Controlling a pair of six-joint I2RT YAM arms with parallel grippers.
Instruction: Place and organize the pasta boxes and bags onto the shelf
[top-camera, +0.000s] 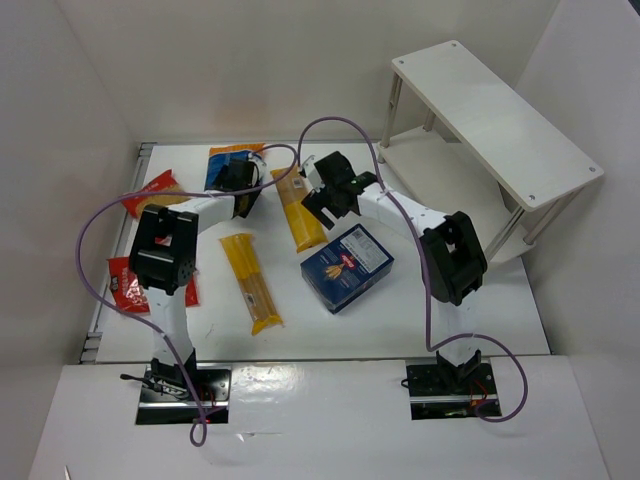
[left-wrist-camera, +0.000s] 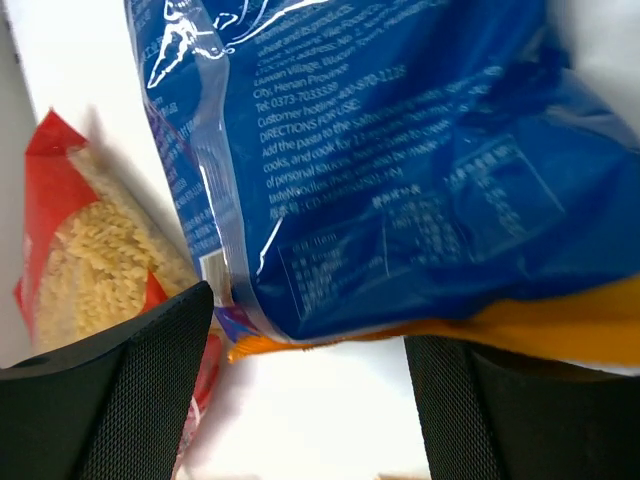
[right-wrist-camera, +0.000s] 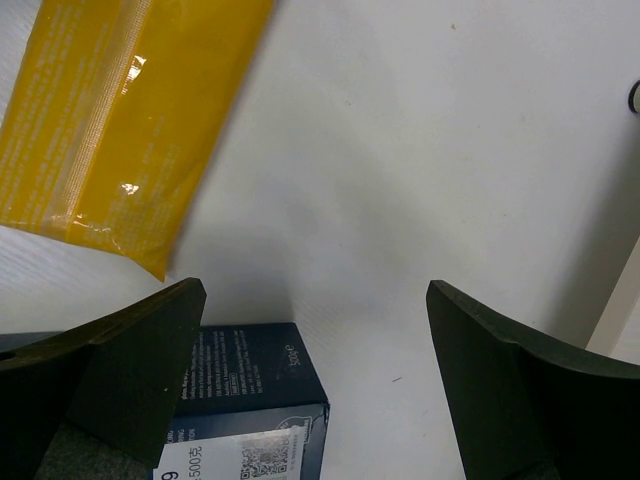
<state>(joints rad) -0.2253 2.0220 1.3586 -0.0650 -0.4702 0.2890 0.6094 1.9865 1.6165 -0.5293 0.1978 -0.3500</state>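
Note:
The dark blue pasta box (top-camera: 347, 267) lies flat mid-table; its corner shows in the right wrist view (right-wrist-camera: 250, 400). The blue bag with orange ends (top-camera: 233, 162) lies at the back left. My left gripper (top-camera: 241, 183) is open at its near orange end (left-wrist-camera: 560, 320), and the bag (left-wrist-camera: 400, 150) fills the view beyond the fingertips (left-wrist-camera: 150, 400). My right gripper (top-camera: 320, 190) is open and empty, above the table beside a yellow spaghetti packet (top-camera: 300, 208) (right-wrist-camera: 120, 120). A second yellow packet (top-camera: 251, 283) lies left of the box. Two red bags (top-camera: 153, 193) (top-camera: 126, 285) lie at the far left. The white shelf (top-camera: 490, 115) stands back right with nothing visible on its top board.
White walls close in the table on three sides. A red bag (left-wrist-camera: 80, 260) lies right next to the blue bag's left side. Purple cables (top-camera: 330, 125) loop above both arms. The shelf's lower board (top-camera: 440, 165) reaches toward the right arm.

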